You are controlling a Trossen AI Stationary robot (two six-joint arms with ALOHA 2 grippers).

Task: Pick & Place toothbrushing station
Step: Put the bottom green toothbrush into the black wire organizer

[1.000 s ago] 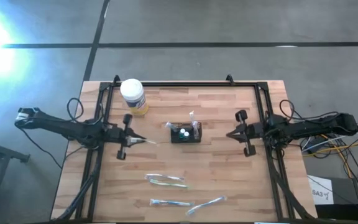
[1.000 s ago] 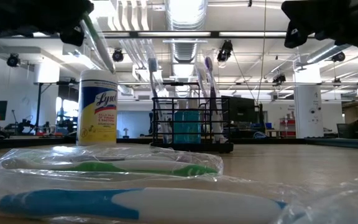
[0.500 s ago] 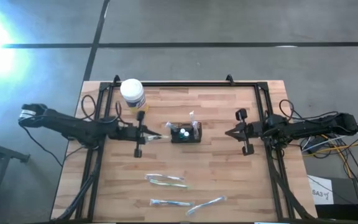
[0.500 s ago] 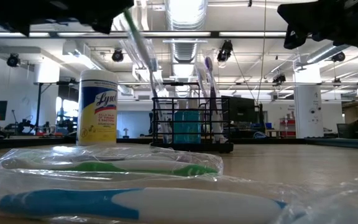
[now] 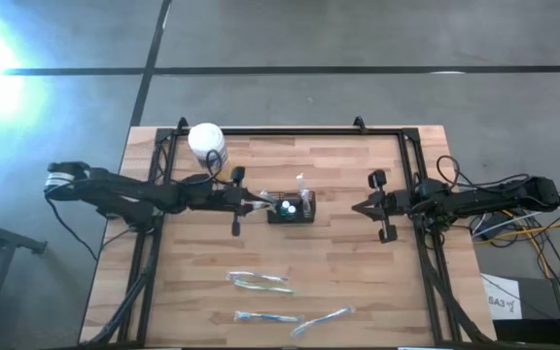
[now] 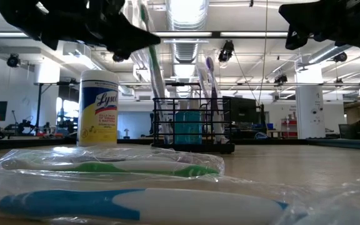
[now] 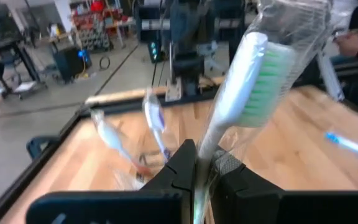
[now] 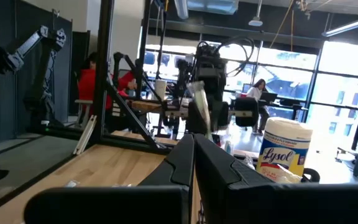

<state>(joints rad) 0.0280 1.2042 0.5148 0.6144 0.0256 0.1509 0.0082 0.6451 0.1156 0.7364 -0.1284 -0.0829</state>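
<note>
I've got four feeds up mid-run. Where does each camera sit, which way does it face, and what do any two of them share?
High: above the table, straight down; both arms, left gripper at the caddy, right gripper waiting.
Low: table height, level across wrapped toothbrushes to the caddy; arms enter from above.
Left wrist: past its own fingers, shut on a wrapped green toothbrush.
Right wrist: past its shut fingers towards the left arm.
Shared: the wipes jar in low and right wrist.

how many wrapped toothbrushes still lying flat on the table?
4, all on the near half: two nearest the caddy, one nearer the front edge, one angled beside it. Others may be hidden.
</note>
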